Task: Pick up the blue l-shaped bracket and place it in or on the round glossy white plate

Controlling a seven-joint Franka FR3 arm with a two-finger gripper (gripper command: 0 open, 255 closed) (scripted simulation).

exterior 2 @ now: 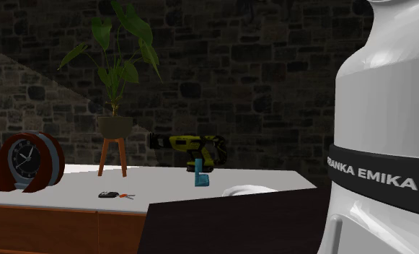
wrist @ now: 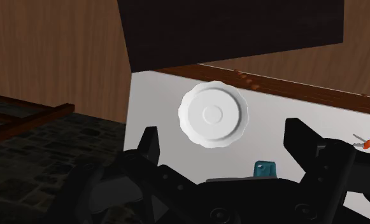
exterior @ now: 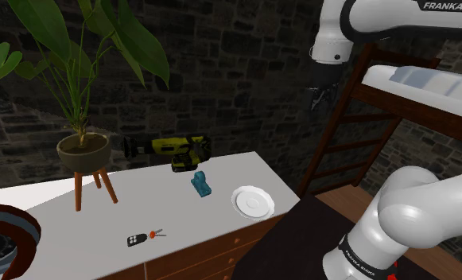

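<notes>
From where I stand, the gripper [exterior: 320, 97] hangs high in the air, well above the white tabletop [exterior: 165, 215] and off past its plate end. Its two black fingers [wrist: 149, 137] are spread wide apart with nothing between them.

The blue L-shaped bracket [exterior: 201, 184] stands on the tabletop with one leg upright, near the round white plate [exterior: 253, 201] but not touching it. A strip of bare top lies between the two. The plate, with its scalloped rim, sits close to the table's corner by the robot's dark stand [exterior: 300, 239]. In the second exterior view the stand's edge hides the lower part of the plate [exterior 2: 247, 190].

Just behind the bracket lies a yellow-green and black power drill [exterior: 177, 148], against the dark stone wall. Farther along the table, a leafy plant in a dark pot [exterior: 83, 151] stands on a three-legged wooden holder. A black key fob with keys [exterior: 141, 238] lies near the front edge, well apart from the bracket. A round clock [exterior 2: 27, 160] in a reddish-brown frame occupies the far end. A wooden bunk ladder [exterior: 340, 135] rises beyond the table, behind the arm.

Looking along the hand, the plate [wrist: 213, 115] shows between the fingers and the bracket [wrist: 265, 168] peeks over the gripper's body.
</notes>
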